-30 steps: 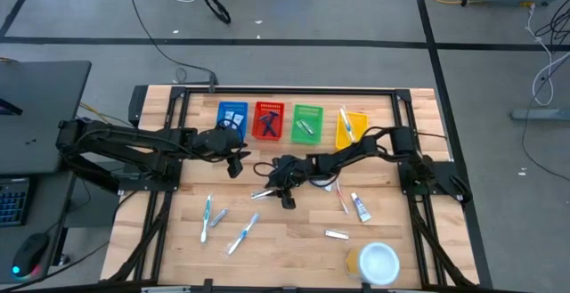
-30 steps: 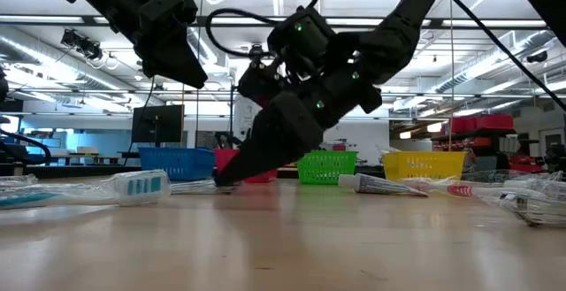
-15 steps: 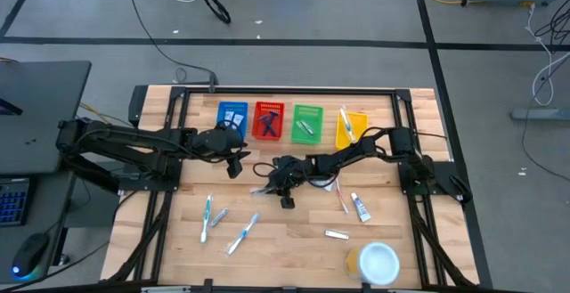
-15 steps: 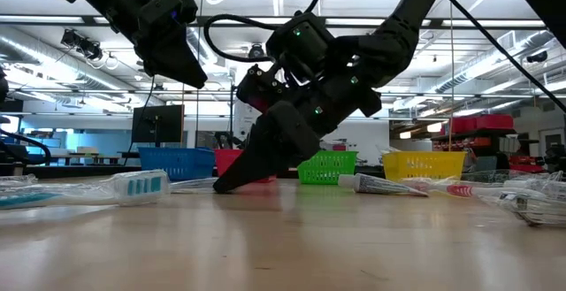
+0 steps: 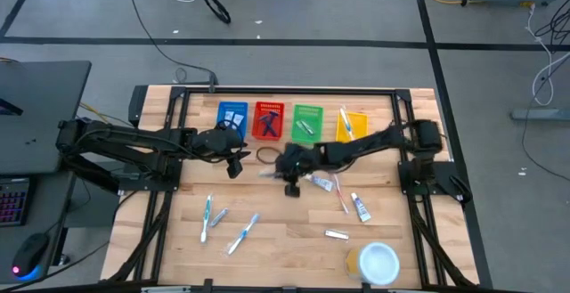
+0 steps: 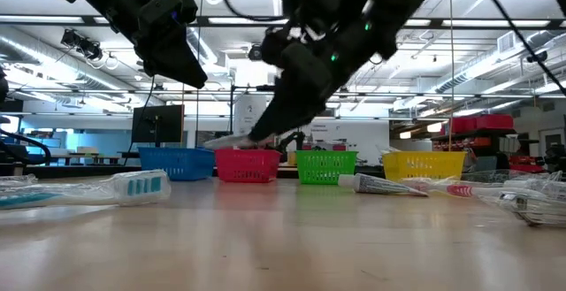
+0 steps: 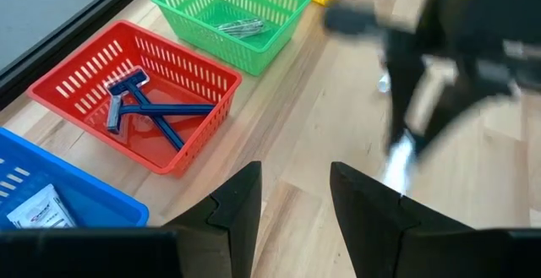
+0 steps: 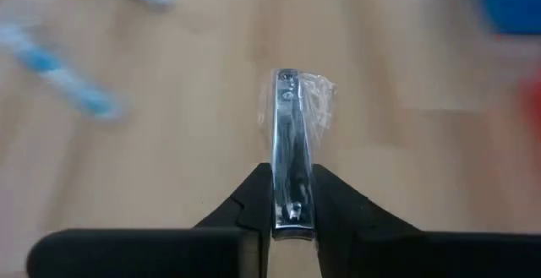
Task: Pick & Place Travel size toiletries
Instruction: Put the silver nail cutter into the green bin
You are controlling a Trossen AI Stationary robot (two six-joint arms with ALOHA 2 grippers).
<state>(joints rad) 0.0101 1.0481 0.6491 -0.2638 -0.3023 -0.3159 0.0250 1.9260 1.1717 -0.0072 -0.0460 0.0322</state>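
Silvery metal, a wrapped nail clipper (image 8: 291, 155), sits clamped between the fingers of the right end effector (image 5: 278, 170), which hangs above the wooden surface (image 5: 285, 240), lifted clear of it. In the high view it is at about 6 o'clock from the red basket (image 5: 267, 120) and 7 o'clock from the green basket (image 5: 307, 122). The green basket already holds similar silvery pieces, so I judge this is the goal. To do this step well, the arm should carry the clipper level over the rim, then lower before release. The left end effector (image 7: 292, 198) waits at 9 o'clock of the right one, fingers apart, holding nothing. The other toiletries lie toward 6 o'clock. No writing is readable.
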